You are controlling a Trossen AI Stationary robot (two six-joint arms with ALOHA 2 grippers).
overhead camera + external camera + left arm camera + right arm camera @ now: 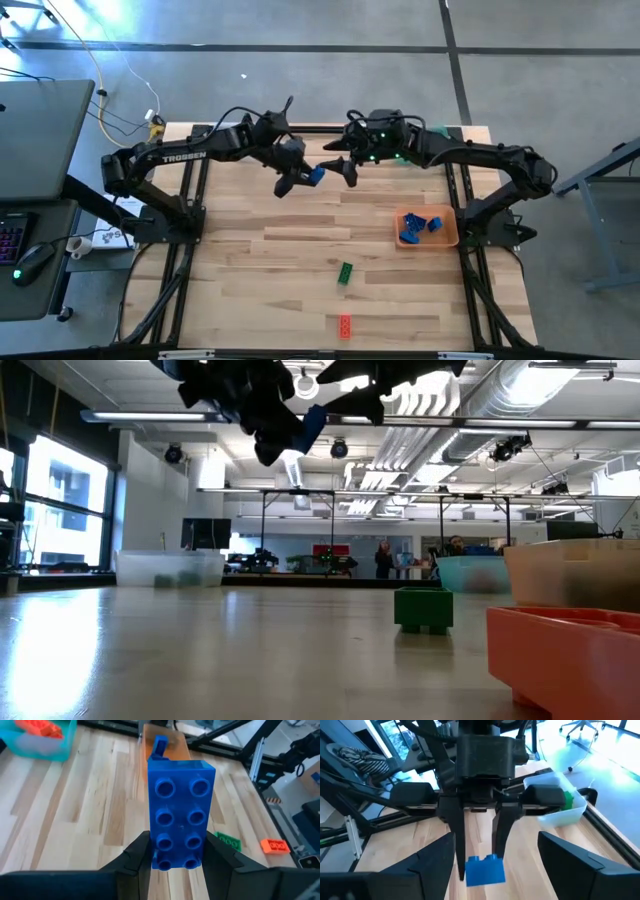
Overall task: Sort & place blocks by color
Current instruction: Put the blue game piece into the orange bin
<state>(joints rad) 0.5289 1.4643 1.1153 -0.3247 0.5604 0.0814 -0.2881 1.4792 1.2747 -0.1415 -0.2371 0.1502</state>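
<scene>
Two arms meet above the far middle of the wooden table [300, 250]. I see my left gripper [296, 180] raised off the surface, its fingers [137, 854] clamped on a blue studded plastic brick [180, 815], which shows eight studs in the left wrist view. My right gripper [343, 168] hangs just beside it, fingers spread wide and holding nothing. On the near part of the table lie a green brick [345, 272] and, nearer still, a red brick [345, 324], well apart from both grippers. Several blue bricks [418, 227] sit in the orange rectangular tray [452, 237] on the right side.
</scene>
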